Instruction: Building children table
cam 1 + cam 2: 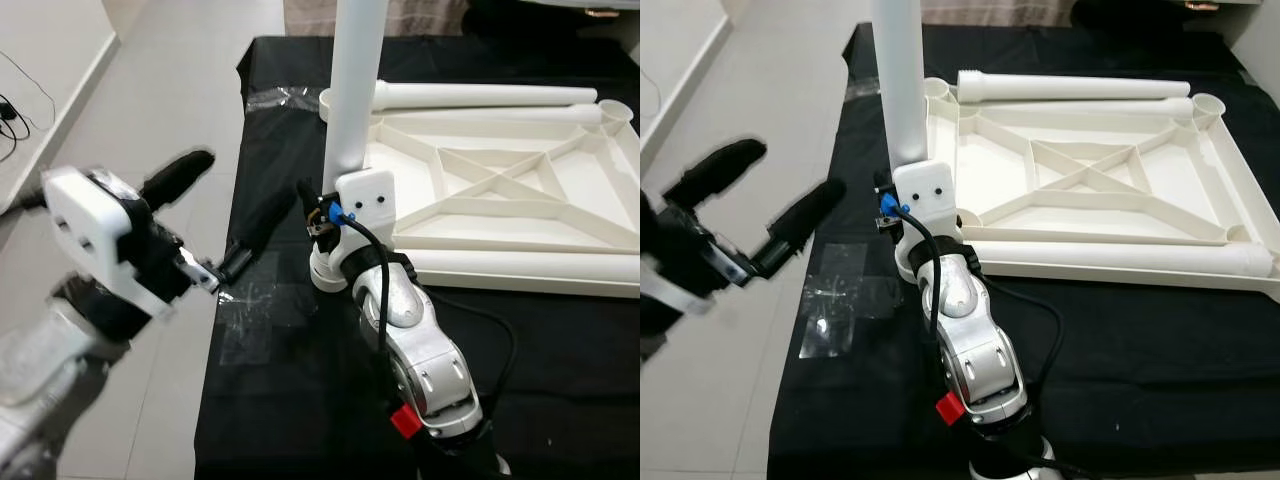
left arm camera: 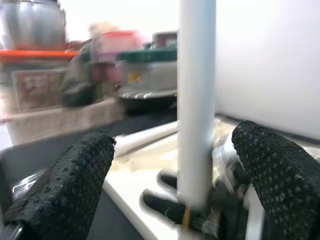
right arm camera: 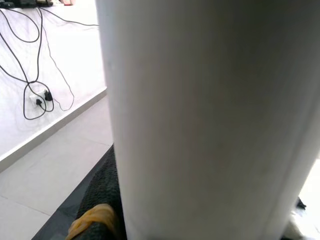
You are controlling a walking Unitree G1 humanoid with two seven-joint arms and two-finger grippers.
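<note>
A white table top (image 1: 1080, 170) lies upside down on a black cloth. One white leg (image 1: 355, 90) is held upright to the left of its near left corner socket (image 1: 328, 276). My right gripper (image 1: 325, 232) is shut on the leg's lower end; in the right wrist view the leg (image 3: 200, 120) is pressed close against a black finger (image 3: 102, 200). My left gripper (image 1: 248, 180) is open, to the left of the upright leg and apart from it. In the left wrist view the leg (image 2: 196, 100) stands beyond its two fingers (image 2: 70, 180). Three loose legs lie on the table top, two far (image 1: 1070, 88), one near (image 1: 1110, 255).
The black cloth's left edge (image 1: 225, 300) drops to pale floor tiles (image 1: 150, 90). A patch of clear tape (image 1: 835, 300) lies on the cloth by the left gripper. Cables and a socket (image 3: 37, 100) are on the wall. Pots and containers (image 2: 145, 70) stand behind.
</note>
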